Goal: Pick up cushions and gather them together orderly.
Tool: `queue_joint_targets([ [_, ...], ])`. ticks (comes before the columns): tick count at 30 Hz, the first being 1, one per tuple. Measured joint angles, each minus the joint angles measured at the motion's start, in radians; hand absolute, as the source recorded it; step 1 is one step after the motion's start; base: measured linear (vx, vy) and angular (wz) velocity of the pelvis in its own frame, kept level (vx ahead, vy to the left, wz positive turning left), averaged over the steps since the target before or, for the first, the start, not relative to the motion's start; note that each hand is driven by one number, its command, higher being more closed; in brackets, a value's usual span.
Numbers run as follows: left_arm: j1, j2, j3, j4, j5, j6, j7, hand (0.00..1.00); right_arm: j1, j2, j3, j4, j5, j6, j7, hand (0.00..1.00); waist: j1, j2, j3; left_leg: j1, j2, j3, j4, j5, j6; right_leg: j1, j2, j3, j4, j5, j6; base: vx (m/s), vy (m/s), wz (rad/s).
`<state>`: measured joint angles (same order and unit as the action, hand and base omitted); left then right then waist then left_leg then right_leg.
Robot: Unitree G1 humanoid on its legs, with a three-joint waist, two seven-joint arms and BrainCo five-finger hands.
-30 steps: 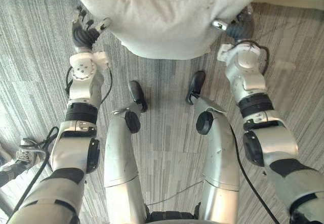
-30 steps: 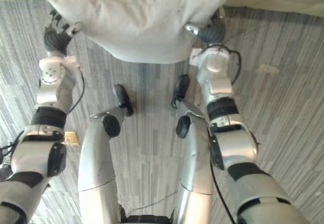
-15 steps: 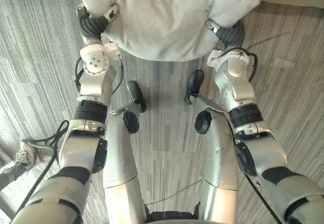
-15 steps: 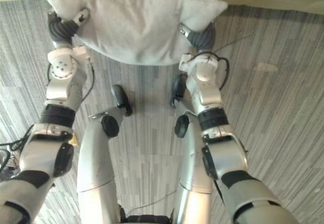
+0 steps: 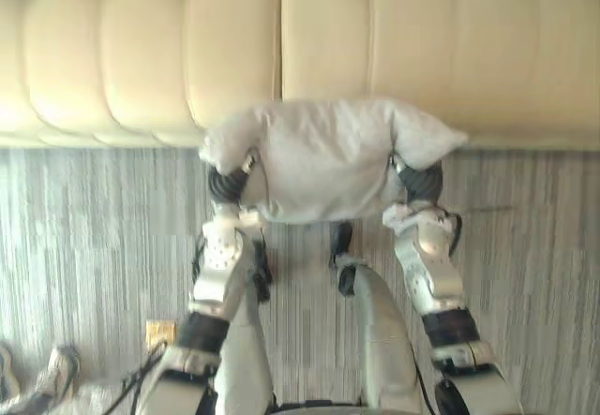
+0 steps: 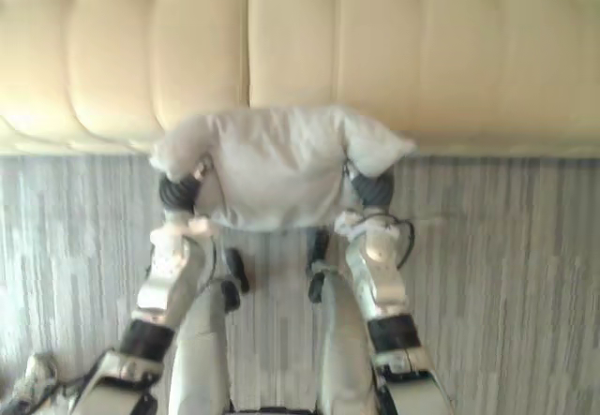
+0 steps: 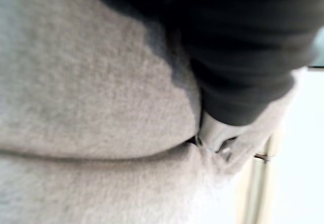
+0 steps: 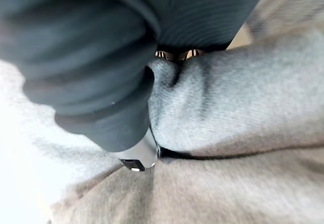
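A light grey cushion (image 5: 323, 157) hangs off the carpet in front of the sofa, held between my two hands. My left hand (image 5: 228, 183) grips its left end and my right hand (image 5: 420, 181) its right end, each under a bunched corner. Close up, the left wrist view has the grey cloth (image 7: 91, 107) folded around a silver finger (image 7: 215, 133) beside the dark cover. In the right wrist view the cushion (image 8: 243, 113) is creased in the same way against my right hand (image 8: 101, 72). Most of the fingers are buried in the cloth.
A cream tufted sofa (image 5: 281, 50) spans the whole far side, close behind the cushion. Grey striped carpet (image 5: 84, 228) lies below it. A small yellow tag (image 5: 159, 333) and a shoe (image 5: 56, 368) sit on the floor at my lower left.
Both hands have gone from open beside the cushion to closed on its ends and raised it. The camera has tilted up, bringing the sofa into view.
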<state>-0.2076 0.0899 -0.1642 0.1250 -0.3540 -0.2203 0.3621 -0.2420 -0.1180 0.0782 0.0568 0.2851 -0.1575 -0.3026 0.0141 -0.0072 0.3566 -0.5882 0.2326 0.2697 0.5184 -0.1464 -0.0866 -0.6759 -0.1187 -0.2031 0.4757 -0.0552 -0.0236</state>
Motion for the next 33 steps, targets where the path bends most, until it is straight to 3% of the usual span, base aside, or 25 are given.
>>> queue_joint_targets([
  [4,0.173,-0.004,0.000,-0.066,-0.003,-0.011,-0.022,1.00,0.158,-0.002,0.055,-0.082,-0.043,-0.007,0.049,1.00,0.009,0.001,-0.073,0.153,-0.013,0.031,-0.075,-0.006,-0.006,0.136,0.007,0.014,-0.062,-0.006,0.010,0.15,0.002,-0.12],
  [7,0.330,0.005,-0.001,-0.107,-0.005,-0.016,-0.068,1.00,0.314,-0.009,0.094,-0.089,-0.050,-0.011,0.116,1.00,0.023,0.018,-0.181,0.303,-0.024,0.055,-0.169,-0.015,-0.017,0.264,0.017,0.023,-0.130,-0.020,0.029,0.15,0.008,-0.15],
  [12,0.365,0.042,-0.019,-0.098,-0.041,-0.013,-0.108,1.00,0.327,-0.048,0.095,-0.068,-0.051,-0.011,0.156,1.00,0.018,0.020,-0.220,0.385,-0.056,0.059,-0.271,0.026,-0.021,0.329,0.021,0.030,-0.199,0.009,0.026,0.09,0.013,-0.03],
  [14,0.379,0.075,-0.032,-0.085,-0.042,-0.011,-0.129,1.00,0.325,-0.062,0.095,-0.036,-0.050,-0.011,0.173,1.00,0.002,0.018,-0.236,0.414,-0.056,0.055,-0.293,0.036,-0.024,0.368,0.032,0.032,-0.240,0.025,0.026,0.07,0.003,0.01],
  [17,0.378,0.082,-0.032,-0.040,-0.042,-0.004,-0.137,1.00,0.324,-0.056,0.095,0.008,-0.049,-0.010,0.183,1.00,-0.005,0.010,-0.237,0.405,-0.047,0.036,-0.211,0.034,-0.023,0.401,0.037,0.041,-0.257,-0.001,0.029,0.03,-0.009,-0.02],
  [19,0.394,0.076,-0.032,-0.025,-0.042,0.009,-0.146,1.00,0.333,-0.060,0.100,0.023,-0.049,-0.001,0.184,1.00,-0.001,0.011,-0.234,0.336,-0.019,-0.019,0.005,0.035,-0.021,0.439,0.041,0.050,-0.256,-0.008,0.025,0.02,-0.013,-0.21],
  [21,0.428,0.063,-0.032,-0.029,-0.042,0.011,-0.151,1.00,0.346,-0.074,0.108,0.021,-0.046,0.002,0.184,1.00,0.008,0.035,-0.233,0.264,0.017,-0.093,0.227,0.076,0.022,0.477,0.070,0.069,-0.257,-0.022,0.016,0.01,0.065,-0.41],
  [23,0.439,0.056,-0.032,-0.029,-0.041,0.017,-0.152,1.00,0.356,-0.081,0.111,0.020,-0.045,0.001,0.185,1.00,0.014,0.040,-0.256,0.239,0.010,-0.123,0.203,0.121,0.023,0.515,0.091,0.086,-0.373,-0.025,0.023,0.07,-0.012,-0.20],
  [24,0.436,0.051,-0.032,-0.044,-0.041,0.012,-0.155,1.00,0.353,-0.078,0.102,-0.001,-0.042,-0.003,0.185,1.00,0.018,0.052,-0.264,0.199,0.045,-0.120,0.210,0.133,0.023,0.459,0.113,0.070,-0.184,-0.062,-0.037,0.12,-0.117,0.27],
  [25,0.426,0.072,-0.030,-0.069,-0.041,0.012,-0.159,1.00,0.359,-0.066,0.098,-0.017,-0.038,-0.005,0.185,1.00,0.005,0.004,-0.254,0.169,0.008,-0.110,0.241,0.097,0.003,0.509,0.088,0.116,-0.217,-0.131,-0.017,0.16,-0.183,0.33],
  [26,0.417,0.052,-0.029,-0.046,-0.042,0.022,-0.169,1.00,0.338,-0.085,0.085,-0.009,-0.039,0.006,0.185,1.00,0.004,0.028,-0.233,0.175,0.003,-0.144,0.170,-0.001,-0.020,0.535,0.114,0.126,-0.247,-0.110,-0.032,0.12,-0.037,0.35],
  [27,0.424,0.045,-0.031,-0.040,-0.041,0.030,-0.171,1.00,0.327,-0.086,0.082,0.006,-0.039,0.008,0.185,1.00,0.005,0.020,-0.236,0.186,-0.051,-0.148,0.036,-0.019,-0.029,0.535,0.099,0.124,-0.263,-0.102,-0.030,0.12,0.000,0.03],
  [28,0.433,0.041,-0.032,-0.038,-0.041,0.031,-0.172,1.00,0.325,-0.088,0.082,0.009,-0.039,0.008,0.185,1.00,0.010,0.015,-0.240,0.213,-0.087,-0.148,-0.088,-0.007,-0.023,0.530,0.091,0.125,-0.266,-0.102,-0.022,0.12,0.118,-0.27],
  [29,0.448,0.038,-0.035,-0.040,-0.040,0.031,-0.172,1.00,0.327,-0.090,0.082,0.011,-0.048,0.006,0.185,1.00,0.023,0.021,-0.243,0.235,-0.110,-0.143,-0.188,0.021,0.027,0.522,0.092,0.137,-0.250,-0.128,0.007,0.52,0.273,-0.89],
  [30,0.475,0.059,-0.046,-0.041,-0.040,0.039,-0.172,1.00,0.370,-0.054,0.087,0.046,-0.049,0.018,0.189,1.00,0.015,-0.021,-0.261,0.358,-0.192,-0.060,-0.238,0.025,0.092,0.384,-0.010,0.172,0.174,-0.149,0.122,0.61,0.328,-0.87],
  [32,0.474,0.075,-0.045,-0.041,-0.040,0.039,-0.171,1.00,0.345,-0.041,0.088,0.103,-0.051,0.018,0.189,1.00,-0.005,-0.020,-0.261,0.418,-0.194,-0.034,-0.239,0.028,0.119,0.350,-0.047,0.127,0.292,-0.092,0.107,0.64,0.211,-0.57],
  [33,0.462,0.077,-0.029,-0.065,-0.040,0.033,-0.169,1.00,0.311,-0.041,0.098,0.115,-0.050,0.017,0.189,1.00,-0.003,0.014,-0.265,0.518,-0.173,-0.034,-0.339,0.012,0.115,0.327,-0.018,0.096,0.172,-0.169,0.076,0.49,0.006,-0.39],
])
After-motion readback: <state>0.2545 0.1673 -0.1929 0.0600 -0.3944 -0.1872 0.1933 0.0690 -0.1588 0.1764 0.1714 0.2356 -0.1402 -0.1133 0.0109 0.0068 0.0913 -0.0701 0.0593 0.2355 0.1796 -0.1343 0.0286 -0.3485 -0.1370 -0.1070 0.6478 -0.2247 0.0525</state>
